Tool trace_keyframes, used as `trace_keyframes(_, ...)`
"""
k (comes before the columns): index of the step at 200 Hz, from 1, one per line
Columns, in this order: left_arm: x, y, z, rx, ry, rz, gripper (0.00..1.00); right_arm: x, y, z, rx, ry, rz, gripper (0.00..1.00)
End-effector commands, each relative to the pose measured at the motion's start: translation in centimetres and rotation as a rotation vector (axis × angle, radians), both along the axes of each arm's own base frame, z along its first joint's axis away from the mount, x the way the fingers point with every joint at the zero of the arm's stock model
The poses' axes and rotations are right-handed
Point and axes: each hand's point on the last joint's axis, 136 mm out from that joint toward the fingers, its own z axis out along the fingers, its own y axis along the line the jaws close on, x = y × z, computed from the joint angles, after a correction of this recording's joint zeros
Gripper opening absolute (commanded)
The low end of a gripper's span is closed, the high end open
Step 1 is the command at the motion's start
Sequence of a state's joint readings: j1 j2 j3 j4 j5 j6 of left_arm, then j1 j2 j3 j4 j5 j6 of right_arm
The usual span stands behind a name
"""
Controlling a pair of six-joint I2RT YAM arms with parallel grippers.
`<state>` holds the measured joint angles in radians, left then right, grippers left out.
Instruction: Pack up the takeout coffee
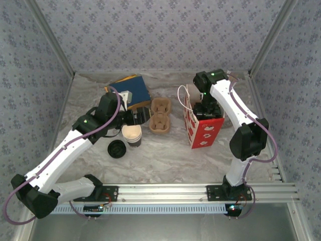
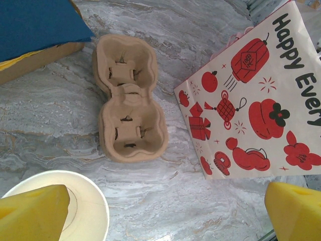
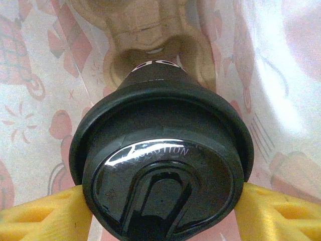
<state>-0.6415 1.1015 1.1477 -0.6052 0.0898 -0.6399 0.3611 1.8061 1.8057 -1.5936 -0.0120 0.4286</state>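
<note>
The takeout coffee (image 3: 160,165) fills the right wrist view, its round black lid facing the camera and the cup tapering down below it. My right gripper (image 3: 161,213) is shut on it, a yellow finger (image 3: 45,216) pressed to each side of the lid. It hangs inside the red-and-white paper bag (image 1: 203,133), over a tan pulp cup carrier (image 3: 145,35) at the bag's bottom. From above, my right gripper (image 1: 205,108) reaches down into the bag's open top. My left gripper (image 1: 133,116) is open, with nothing between its yellow fingers (image 2: 35,213), high above the table.
A stack of lidless paper cups (image 1: 132,134) stands under the left gripper, its cream rim (image 2: 88,201) at the bottom left. A loose black lid (image 1: 116,148) lies beside it. A second pulp carrier (image 1: 160,116) sits mid-table, and a blue box (image 1: 131,90) lies behind.
</note>
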Motion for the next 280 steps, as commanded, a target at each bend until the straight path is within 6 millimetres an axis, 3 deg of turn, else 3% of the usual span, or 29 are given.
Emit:
trace_keyframes(1, 0.38, -0.21, 1.04, -0.015, -0.024, -0.004, 1.00, 0.13, -0.33, 0.11, -0.011, 0.010, 0.005, 0.72)
trace_keyframes(280, 0.05, -0.04, 0.89, -0.021, -0.018, -0.001, 1.00, 0.26, -0.38, 0.26, -0.010, -0.003, 0.001, 0.72)
